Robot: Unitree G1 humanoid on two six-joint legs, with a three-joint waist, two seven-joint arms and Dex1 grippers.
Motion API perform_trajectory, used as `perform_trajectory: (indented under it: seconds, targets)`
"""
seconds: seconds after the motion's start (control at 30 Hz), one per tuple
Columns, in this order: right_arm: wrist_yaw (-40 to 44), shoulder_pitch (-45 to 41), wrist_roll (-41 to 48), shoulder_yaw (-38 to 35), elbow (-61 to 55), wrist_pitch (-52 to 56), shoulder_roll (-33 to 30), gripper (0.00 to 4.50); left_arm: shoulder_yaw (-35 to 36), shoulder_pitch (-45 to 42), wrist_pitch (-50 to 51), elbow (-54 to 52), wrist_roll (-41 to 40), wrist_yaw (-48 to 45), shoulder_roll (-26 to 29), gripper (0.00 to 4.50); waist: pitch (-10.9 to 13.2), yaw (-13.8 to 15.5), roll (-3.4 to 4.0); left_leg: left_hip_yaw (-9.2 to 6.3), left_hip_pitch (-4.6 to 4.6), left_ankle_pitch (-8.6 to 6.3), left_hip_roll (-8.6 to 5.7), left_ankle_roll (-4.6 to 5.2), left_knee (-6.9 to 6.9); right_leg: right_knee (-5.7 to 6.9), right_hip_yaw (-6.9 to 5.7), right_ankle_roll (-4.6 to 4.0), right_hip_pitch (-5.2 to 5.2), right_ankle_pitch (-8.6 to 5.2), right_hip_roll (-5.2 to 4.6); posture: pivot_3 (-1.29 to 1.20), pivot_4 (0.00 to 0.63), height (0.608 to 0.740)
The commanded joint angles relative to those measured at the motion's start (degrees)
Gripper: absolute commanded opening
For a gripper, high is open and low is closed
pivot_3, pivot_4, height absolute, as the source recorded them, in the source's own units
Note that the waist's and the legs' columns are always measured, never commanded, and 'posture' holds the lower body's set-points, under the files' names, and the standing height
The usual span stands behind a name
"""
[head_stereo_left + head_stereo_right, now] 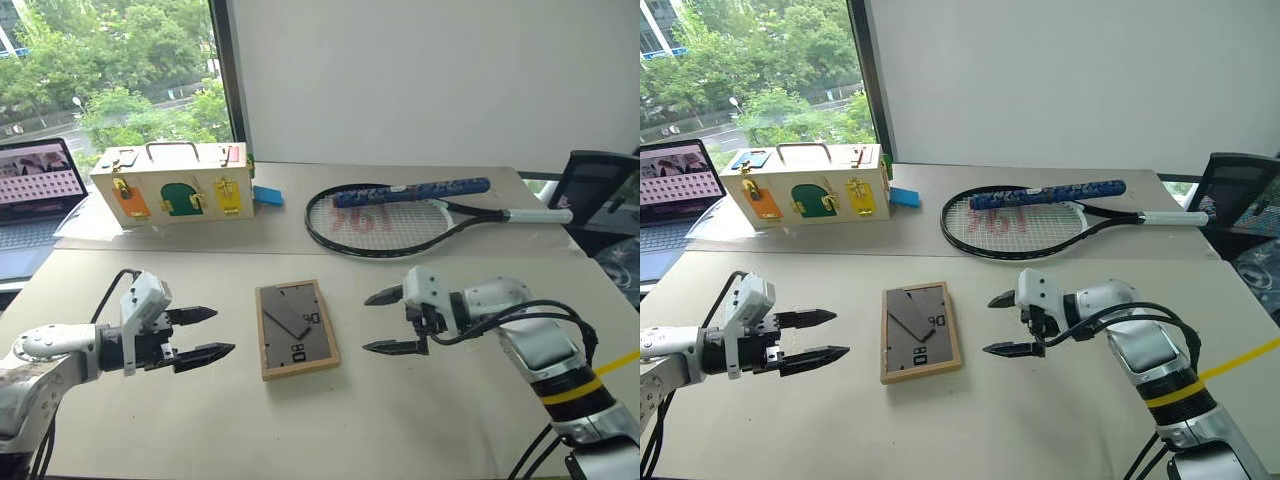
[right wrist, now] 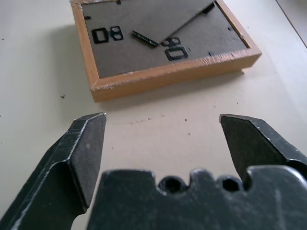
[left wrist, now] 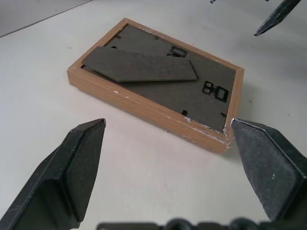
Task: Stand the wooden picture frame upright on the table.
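Head view: wooden picture frame (image 1: 298, 329) between pincers (face-down).

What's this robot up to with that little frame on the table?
The wooden picture frame lies flat on the table, back side up, with its stand flap showing. The robot's left hand and right hand sit on either side of it, both open and pointing toward it, neither touching it. Nothing is being held yet. Further back lie a tennis racket, a wooden box with coloured doors and a laptop.
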Motion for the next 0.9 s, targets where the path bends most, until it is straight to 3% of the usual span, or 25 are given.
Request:
perform_trajectory:
  seconds: [0.03,0.3,0.33,0.53,0.9]
  targets:
    - [-2.5,-5.3,-5.6,1.7,8.1,-4.3,2.7,2.99,-4.1,-3.1,1.3,1.0,3.9,4.6,-0.5,3.00,0.0,-0.2,0.00,0.01,0.00,0.00,0.00,0.00,0.02,0.00,0.00,0.02,-0.01,0.01,0.00,0.00,0.150,0.739]
    - [-5.6,-11.0,-12.5,5.5,21.4,-9.1,11.6,0.22,-14.4,-5.4,5.9,-2.4,8.9,12.0,-5.4,0.03,0.0,0.0,0.00,0.00,-0.09,-0.03,0.00,0.00,-0.10,0.00,-0.01,-0.03,-0.01,0.03,0.01,0.00,0.150,0.739]
    - [-5.4,-10.9,-12.7,5.7,21.8,-9.3,12.2,0.03,-15.1,-5.9,6.1,-2.6,9.0,12.8,-6.6,0.00,0.0,0.1,0.00,0.00,-0.09,-0.03,-0.01,0.00,-0.08,0.00,-0.01,-0.03,0.00,0.03,0.01,0.00,0.150,0.739]
    - [-0.5,-4.9,-9.4,5.8,12.3,-4.1,12.4,0.03,-18.3,-7.6,6.8,-3.2,9.6,14.2,-10.0,0.00,0.0,1.0,0.00,-0.02,-0.09,-0.02,-0.01,-0.01,-0.01,0.01,-0.04,-0.01,0.05,0.04,0.01,0.00,0.150,0.739]
    - [1.0,4.8,-7.9,6.4,-7.8,7.6,7.3,0.03,-22.4,-7.0,3.4,-1.3,13.2,8.3,-6.7,0.00,0.0,1.6,0.00,-0.01,-0.06,-0.03,-0.01,-0.02,0.03,0.00,-0.04,0.00,0.06,0.04,0.00,0.00,0.150,0.739]
